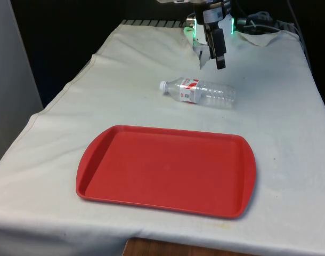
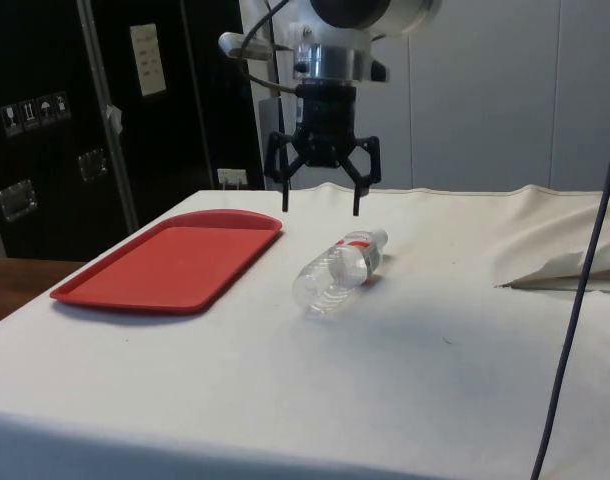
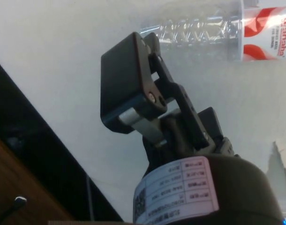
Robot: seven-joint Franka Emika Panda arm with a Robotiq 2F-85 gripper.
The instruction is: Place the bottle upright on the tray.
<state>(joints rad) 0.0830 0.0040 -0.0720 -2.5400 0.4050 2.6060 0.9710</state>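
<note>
Bottle-and-tray job, not yet started: nothing is gripped. Low in the front view, nearest the camera, the red tray (image 1: 166, 169) lies flat and bare on the white-clothed table (image 1: 56, 133), spanning the lower middle of the frame. Just above it, right of centre, the clear plastic bottle (image 1: 200, 92) lies on its side on the cloth, white cap toward the frame's left, red label next to the cap, apart from the tray's far rim. Higher still, at the top of the frame right of centre, the tool (image 1: 216, 57) hangs in the air above and slightly behind the bottle; in the side view its two fingers stand apart, tips pointing down, above the bottle.

Risks, as I judge them: the bottle is round, thin-walled and looks empty, so a descent off its centre line could nudge it into a roll across the cloth. A hard squeeze may dent it or make it slip. Grasped lying flat, it must be tipped vertical before release; let go tilted or too high, it would likely topple on the smooth tray.
</note>
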